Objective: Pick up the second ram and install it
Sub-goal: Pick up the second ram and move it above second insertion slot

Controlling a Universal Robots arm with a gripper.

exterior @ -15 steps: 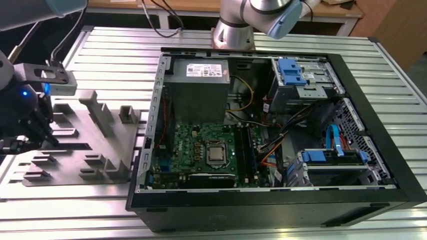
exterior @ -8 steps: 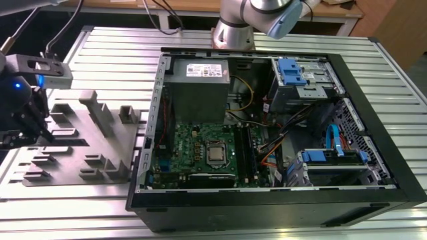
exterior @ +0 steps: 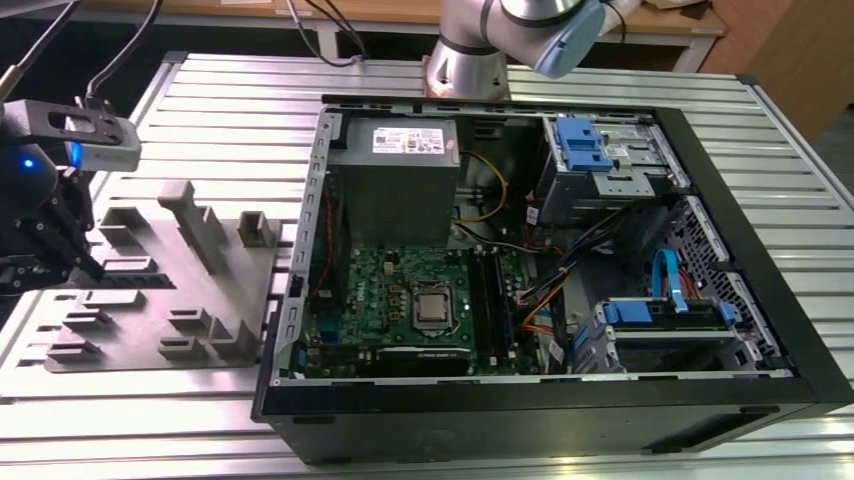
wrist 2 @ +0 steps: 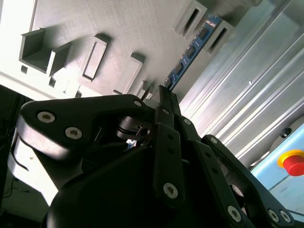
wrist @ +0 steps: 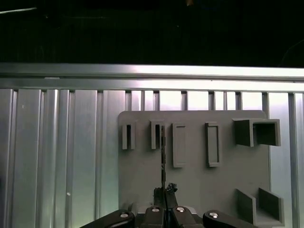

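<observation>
Pincer [exterior: 60, 255] hung low over the grey fixture block [exterior: 174, 300] at the exterior view's left, well apart from the open computer case [exterior: 534, 425].

Second ram [wrist 2: 190, 52] stood on its long edge above the block. In the first wrist view it showed edge-on as a thin dark line [wrist: 163, 156]. Long axis ran straight out from the pincer tips [wrist: 165, 192] across the block [wrist: 199, 185] toward a slotted holder [wrist: 156, 135] at its far side, beside the ribbed metal surface [exterior: 227, 110]. Labelled face with chips was visible in the second wrist view.

Pincer [wrist 2: 164, 92] was clenched on the near end of the stick, fingers drawn in tight against both flat faces.

Case lay on its side, lid off. It held a green motherboard [exterior: 387, 290], a grey power supply box [exterior: 400, 180], a blue-latched drive cage [exterior: 594, 150] and loose cables.
</observation>
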